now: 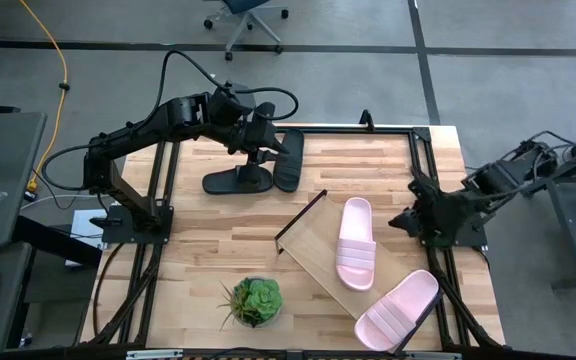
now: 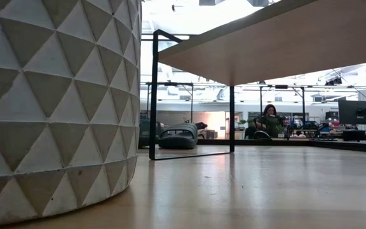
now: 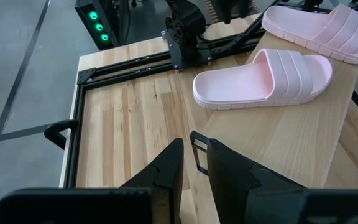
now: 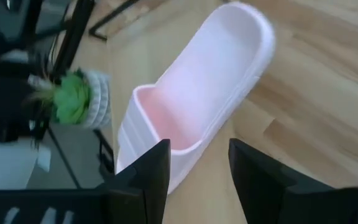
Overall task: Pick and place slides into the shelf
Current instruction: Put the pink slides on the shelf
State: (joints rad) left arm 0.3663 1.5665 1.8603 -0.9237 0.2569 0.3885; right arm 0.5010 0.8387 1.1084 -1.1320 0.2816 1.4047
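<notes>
Reaching left claw [image 1: 264,152] above black slides [image 1: 238,180], right claw [image 1: 405,220] parted

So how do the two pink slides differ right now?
The pink slide nearer the table's middle overhangs the shelf's long edge; the pink slide at the corner overhangs the shelf's end. The first runs straight along the table's depth, the second sits diagonally. Both are pale pink, ribbed-strapped and sole-down.

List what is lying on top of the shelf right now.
Two pale pink slides lie on the shelf: one near its middle, the other at its near end, overhanging the edge. No black slide is on it. The board beneath each slide is covered.
</notes>
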